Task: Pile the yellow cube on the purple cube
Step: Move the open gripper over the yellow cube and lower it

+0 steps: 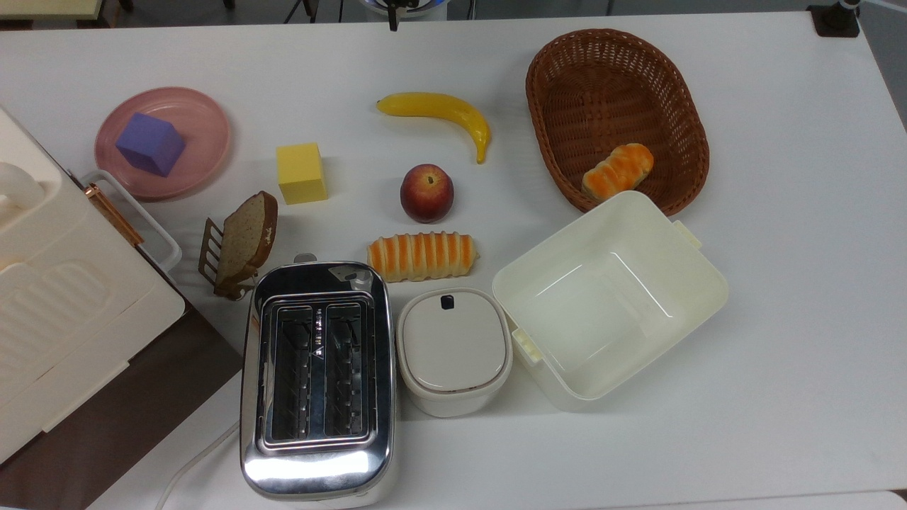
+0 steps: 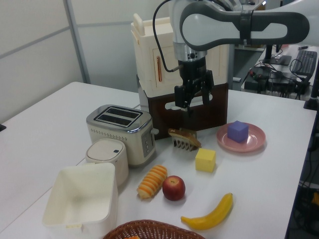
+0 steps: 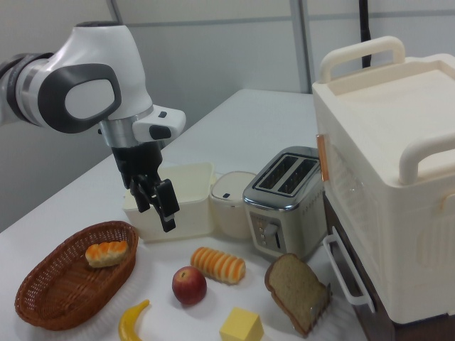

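While end effector point(image 2: 194, 101) hangs (seemingly open), yellow cube point(image 2: 205, 160) sits off to the side.

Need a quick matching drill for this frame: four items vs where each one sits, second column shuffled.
Items:
1. purple cube
2. yellow cube
3. bread slice
4. small bread roll

Places:
A. in the wicker basket
B. on the bare table, between plate and peach in the top view
C. on the pink plate
D. propped in a small rack next to the toaster

Pairs: 1-C, 2-B, 3-D, 4-A
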